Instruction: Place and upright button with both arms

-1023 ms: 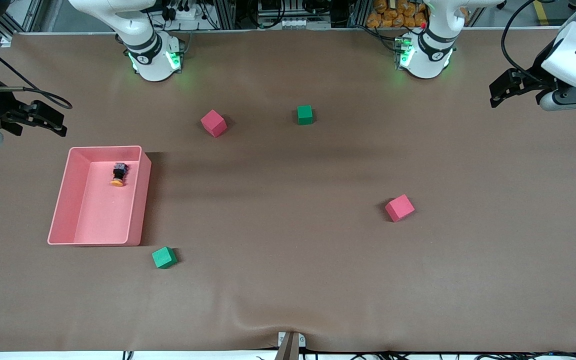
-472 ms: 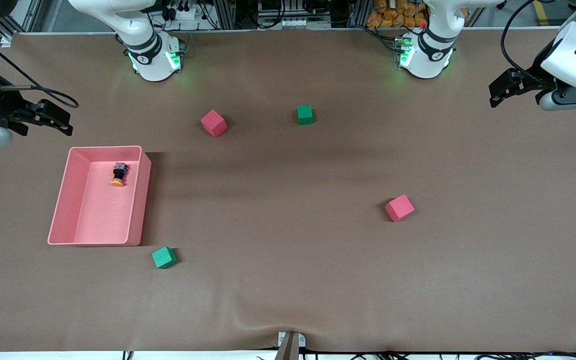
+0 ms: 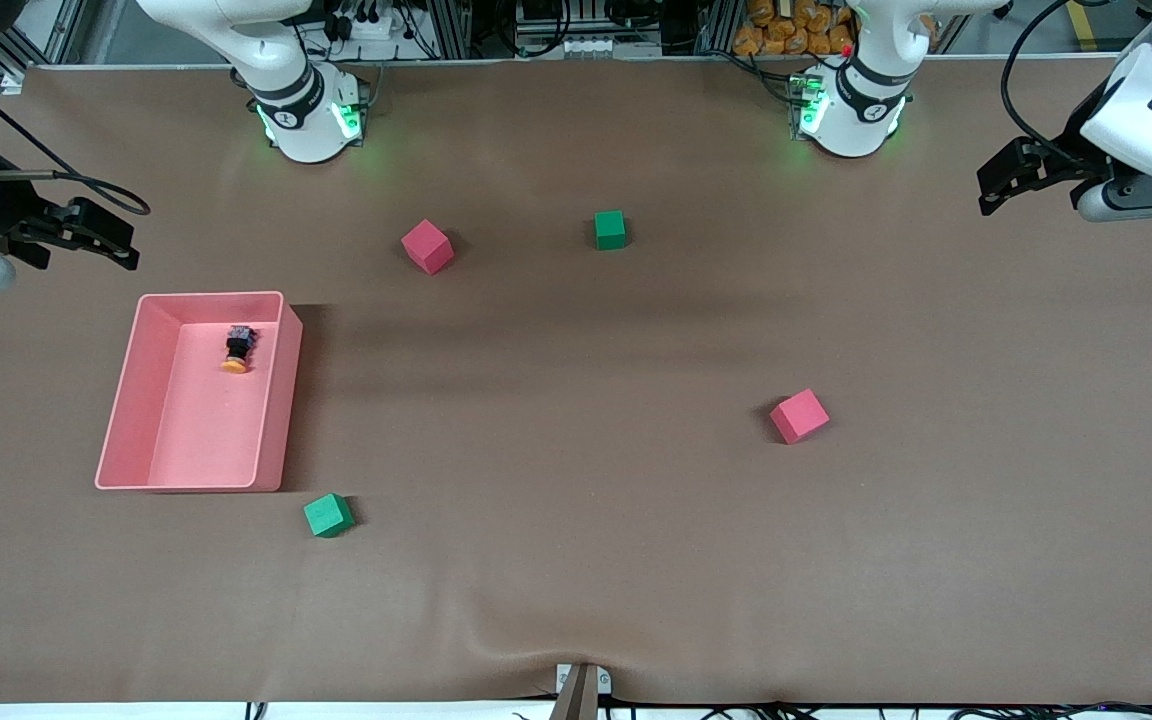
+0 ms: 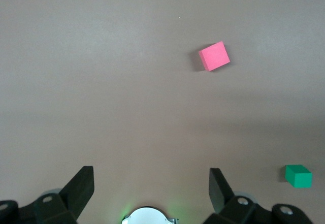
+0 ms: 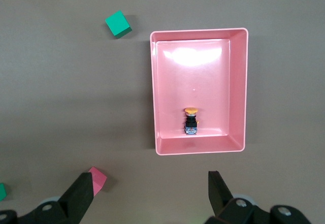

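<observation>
Change: the right gripper (image 3: pixel 86 235) has shifted slightly between the earlier pictures and this one, drifting a little toward the tray and back; the left gripper (image 3: pixel 1011 180) has barely stirred; the button and cubes lie where they were.
Button: the button (image 3: pixel 236 349) lies on its side in the pink tray (image 3: pixel 131 400), in the part of the tray farther from the front camera, about midway between the two long walls; its orange cap points toward the front camera, its black body away from it. The right wrist view shows the same thing (image 5: pixel 190 121) close to one short wall.
Right gripper: hangs in the air over the table at the right arm's end, just off the tray's farther edge; fingers (image 5: pixel 81 196) spread wide, nothing between them.
Left gripper: hangs over the table at the left arm's end, well apart from the tray; fingers (image 4: pixel 81 188) wide apart, empty; this arm waits.
Handling: probably light, hard plastic, stiff, with a smooth round cap likely to slip; small enough to roll or skid when nudged.
Hold: best taken across the flat sides of the blocky black body, not on the cap; the close tray wall leaves little room for a finger there.
Others: two pink cubes (image 3: pixel 427 246) (image 3: pixel 799 416) and two green cubes (image 3: pixel 610 229) (image 3: pixel 328 515) on the table (image 3: pixel 576 560), none touching the tray.
Stage: pick not yet begun.
</observation>
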Tool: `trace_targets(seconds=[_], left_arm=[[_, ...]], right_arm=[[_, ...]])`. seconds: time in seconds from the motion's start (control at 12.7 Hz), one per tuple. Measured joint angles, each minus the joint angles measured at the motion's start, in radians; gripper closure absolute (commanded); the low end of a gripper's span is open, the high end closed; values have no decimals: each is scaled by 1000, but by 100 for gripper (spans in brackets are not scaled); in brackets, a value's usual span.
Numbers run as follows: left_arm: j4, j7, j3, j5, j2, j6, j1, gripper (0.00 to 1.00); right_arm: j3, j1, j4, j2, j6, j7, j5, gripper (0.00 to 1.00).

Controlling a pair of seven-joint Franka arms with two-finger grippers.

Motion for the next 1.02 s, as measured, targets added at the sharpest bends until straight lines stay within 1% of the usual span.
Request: trace_targets(seconds=[1.02], left_arm=[[0,1,-2,0,0,0,0,0]], right_arm=[[-2,-10,0,-1,-11,0,0,0]])
